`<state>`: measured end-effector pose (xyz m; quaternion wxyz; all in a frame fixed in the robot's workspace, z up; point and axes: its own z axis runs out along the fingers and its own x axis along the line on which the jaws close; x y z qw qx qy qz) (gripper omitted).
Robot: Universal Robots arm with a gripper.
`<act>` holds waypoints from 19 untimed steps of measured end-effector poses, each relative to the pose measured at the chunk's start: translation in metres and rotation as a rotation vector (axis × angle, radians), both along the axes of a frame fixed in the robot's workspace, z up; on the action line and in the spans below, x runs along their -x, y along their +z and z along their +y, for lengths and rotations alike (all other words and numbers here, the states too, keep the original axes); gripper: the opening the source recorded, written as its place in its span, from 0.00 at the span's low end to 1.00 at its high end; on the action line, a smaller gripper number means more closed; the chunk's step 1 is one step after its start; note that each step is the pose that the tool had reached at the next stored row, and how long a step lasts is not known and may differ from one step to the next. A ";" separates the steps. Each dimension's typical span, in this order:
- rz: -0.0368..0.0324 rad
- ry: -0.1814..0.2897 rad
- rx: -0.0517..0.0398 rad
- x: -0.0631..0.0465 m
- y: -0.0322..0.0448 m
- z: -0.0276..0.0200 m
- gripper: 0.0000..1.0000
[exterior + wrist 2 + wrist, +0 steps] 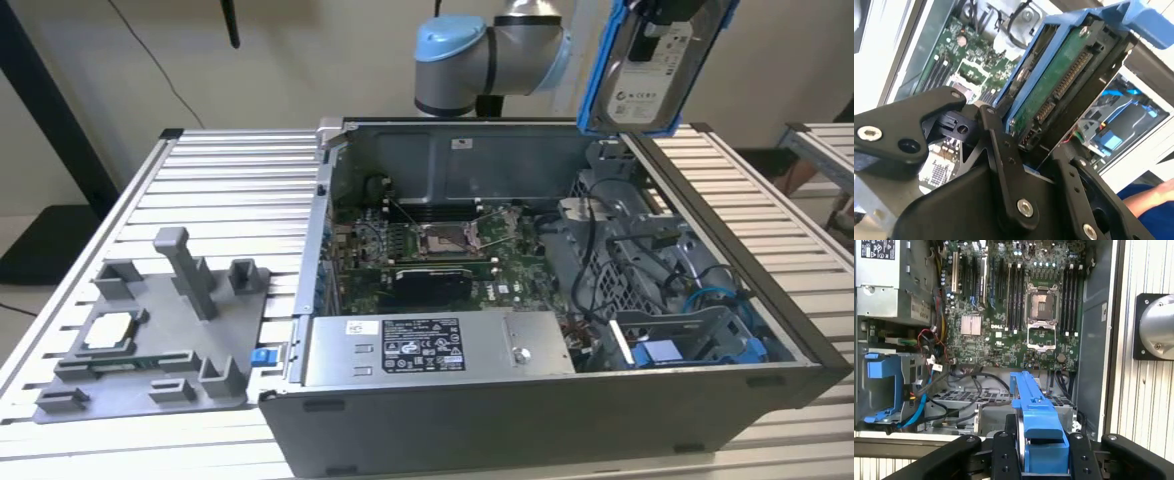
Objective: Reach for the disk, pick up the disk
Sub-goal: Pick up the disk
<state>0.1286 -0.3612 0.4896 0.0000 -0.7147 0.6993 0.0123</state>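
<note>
Right now I see my tool (pixel 1026 145) clamped on the disk (pixel 1064 75), its black fingers (pixel 1004 150) gripping the blue frame's edges. That disk (pixel 654 65) hangs tilted, lifted above the open computer case (pixel 534 400) on the desk (pixel 214 200).

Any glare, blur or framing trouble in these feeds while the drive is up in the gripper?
Exterior view: even light, the disk cropped by the top edge, its label legible-looking but small. Second wrist view: the gripper links close and soft, background washed out bright. First wrist view: motherboard sharp, the disk's blue frame near the lens, slightly blurred.
</note>
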 end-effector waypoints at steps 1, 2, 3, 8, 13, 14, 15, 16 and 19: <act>0.0001 0.000 0.0000 0.000 0.0000 0.0000 0.00; 0.0000 0.000 0.0001 0.000 0.0000 0.0000 0.00; 0.0000 0.000 0.0001 0.000 0.0001 0.0000 0.00; 0.0000 -0.002 0.0002 0.000 0.0001 -0.0014 0.00; -0.0001 -0.004 0.0000 0.000 0.0000 -0.0081 0.00; -0.0001 -0.005 0.0001 0.000 0.0001 -0.0097 0.00; -0.0001 -0.005 -0.0002 0.000 0.0003 -0.0114 0.00; -0.0002 -0.005 -0.0003 0.000 0.0007 -0.0131 0.00; -0.0011 -0.005 -0.0005 0.000 0.0025 -0.0186 0.00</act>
